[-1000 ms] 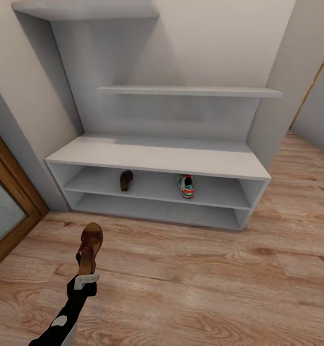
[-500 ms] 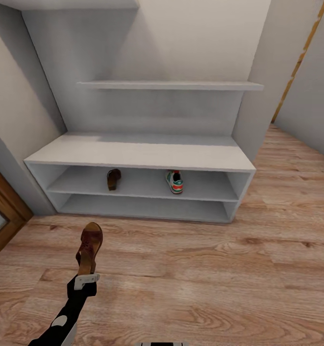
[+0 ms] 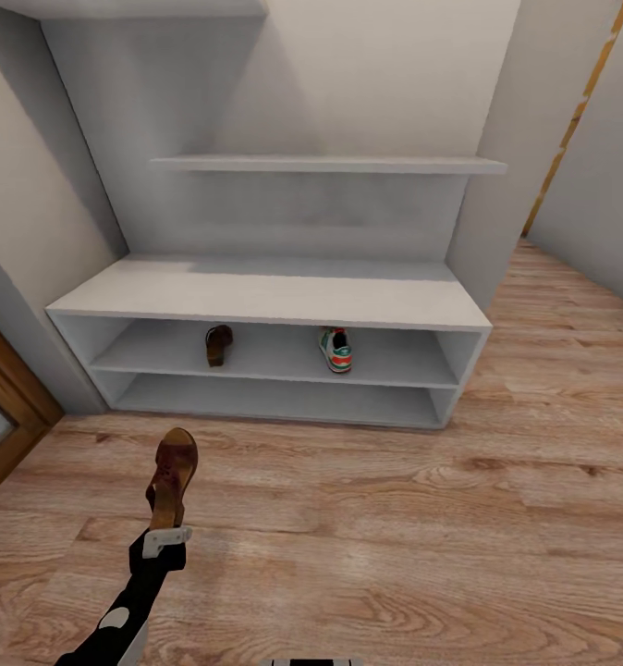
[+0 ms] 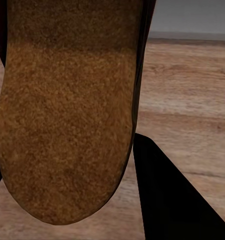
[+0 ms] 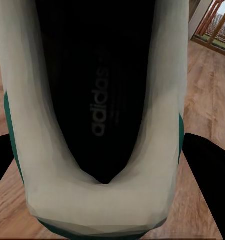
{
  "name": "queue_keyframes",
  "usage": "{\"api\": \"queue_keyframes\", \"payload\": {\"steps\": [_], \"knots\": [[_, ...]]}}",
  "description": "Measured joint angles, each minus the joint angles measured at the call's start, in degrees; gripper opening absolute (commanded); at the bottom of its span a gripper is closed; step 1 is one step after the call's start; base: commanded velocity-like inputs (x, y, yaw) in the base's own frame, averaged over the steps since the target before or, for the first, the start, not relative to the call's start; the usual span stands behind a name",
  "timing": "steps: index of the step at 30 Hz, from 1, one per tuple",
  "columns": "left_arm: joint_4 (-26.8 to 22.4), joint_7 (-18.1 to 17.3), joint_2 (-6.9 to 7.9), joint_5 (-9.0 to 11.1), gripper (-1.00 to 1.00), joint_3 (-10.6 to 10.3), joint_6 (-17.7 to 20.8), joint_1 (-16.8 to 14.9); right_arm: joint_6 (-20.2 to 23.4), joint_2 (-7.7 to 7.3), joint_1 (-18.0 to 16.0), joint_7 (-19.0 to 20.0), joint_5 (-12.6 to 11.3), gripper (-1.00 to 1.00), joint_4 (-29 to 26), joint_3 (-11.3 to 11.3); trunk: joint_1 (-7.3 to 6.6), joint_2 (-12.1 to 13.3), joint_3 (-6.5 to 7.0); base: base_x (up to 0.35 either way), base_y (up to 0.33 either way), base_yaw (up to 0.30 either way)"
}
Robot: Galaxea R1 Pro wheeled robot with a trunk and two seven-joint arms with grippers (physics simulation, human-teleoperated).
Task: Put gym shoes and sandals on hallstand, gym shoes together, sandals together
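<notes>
From the head camera, we stand a little way back from the shoe rack in the corridor, with half the job already shelved: one sandal and one gym shoe sit on the rack's upper open shelf, well apart from each other. Our left gripper is clamped on the heel end of the second sandal, which it holds out over the wood floor, toe pointing toward the rack. At the left wrist, we see that sandal's tan sole close against the lens, with dark fingers beside it and floor planks beyond. At the right wrist, we see the second gym shoe, its dark insole and cream lining facing the camera, dark fingers flanking it, so we judge the right gripper closed on it. Both carried shoes have yet to reach the rack. What remains, by our reckoning, is to set each one next to its shelved partner.
</notes>
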Motion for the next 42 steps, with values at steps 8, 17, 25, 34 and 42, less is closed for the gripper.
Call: {"api": "queue_keyframes", "payload": {"steps": [8, 17, 25, 34, 42], "knots": [[-5.1, -0.3, -1.03, -1.4, -1.0, 0.1, 19.1, -3.9, 0.0, 0.51, 0.0, 0.3, 0.4, -1.0, 0.5, 0.1, 0.0, 0.0, 0.01, 0.0, 0.0, 0.0], [-8.2, -0.4, -2.3, -1.5, -1.0, -2.5, 32.6, -10.5, 0.0, 0.46, 0.0, 0.4, 0.4, -1.0, 0.5, 0.1, 0.0, 0.0, 0.01, 0.0, 0.0, 0.0], [-8.5, -0.3, -2.9, -1.4, -1.0, -5.3, 39.8, -15.6, 0.0, 0.45, 0.0, 0.4, 0.4, -1.0, 0.4, 0.2, 0.0, 0.0, 0.0, 0.0, 0.0, 0.0], [-8.6, -0.4, -4.29, -1.5, -1.0, -5.5, 44.4, -17.8, 0.0, 0.46, 0.0, 0.4, 0.5, -1.0, 0.4, 0.4, 0.0, 0.0, 0.0, 0.0, 0.0, 0.0], [-8.6, -0.3, -4.27, -1.6, -1.0, -5.5, 44.9, -18.8, 0.0, 0.45, 0.0, 0.5, 0.5, -1.0, 0.3, 0.4, 0.0, 0.0, 0.0, 0.018, 0.0, -0.005]]}}
